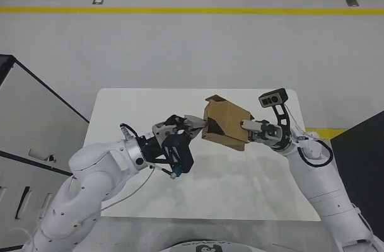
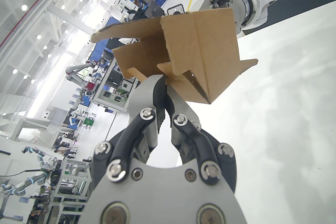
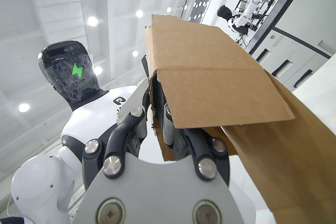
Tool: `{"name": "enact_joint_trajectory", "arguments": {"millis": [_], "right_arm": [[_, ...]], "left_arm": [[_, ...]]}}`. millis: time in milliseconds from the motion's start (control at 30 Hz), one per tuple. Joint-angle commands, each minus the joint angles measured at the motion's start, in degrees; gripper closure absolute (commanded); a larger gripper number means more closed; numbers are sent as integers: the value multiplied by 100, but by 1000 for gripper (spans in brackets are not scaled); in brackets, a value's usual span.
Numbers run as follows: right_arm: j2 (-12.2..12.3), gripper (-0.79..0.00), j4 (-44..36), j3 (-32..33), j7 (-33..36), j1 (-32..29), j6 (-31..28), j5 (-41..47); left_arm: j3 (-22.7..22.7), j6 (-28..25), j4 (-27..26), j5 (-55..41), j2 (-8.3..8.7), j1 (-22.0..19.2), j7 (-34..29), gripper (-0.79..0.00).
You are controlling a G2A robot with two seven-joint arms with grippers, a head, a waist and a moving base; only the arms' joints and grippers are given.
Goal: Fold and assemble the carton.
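Carton in mid-assembly: a part-folded brown carton is held between both arms over the white bench, right of the bench's middle and closer to its far edge than its near one. The left gripper has its jaws pinched narrow on a flap edge at the carton's left end, where loose flaps splay. The right gripper has its jaws clamped on a wall at the right end. The carton's lower corner is clear of the bench.
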Motion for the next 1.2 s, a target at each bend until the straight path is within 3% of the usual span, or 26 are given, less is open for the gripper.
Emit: {"name": "enact_joint_trajectory", "arguments": {"millis": [0, 433, 900, 1167], "right_arm": [[-8, 0, -4, -7, 12, 4, 10, -13], [-52, 0, 10, -21, 16, 30, 73, -159], [-85, 0, 194, 116, 57, 27, 83, -24], [-110, 0, 188, 117, 116, 39, 128, -23]], "left_arm": [[82, -15, 4, 23, -6, -31, 14, 0], [442, -139, 59, 186, -39, -269, -41, 0], [-65, 19, 10, -30, -10, -151, -66, 0], [46, -103, 11, 25, -5, -105, 18, 0]]}}
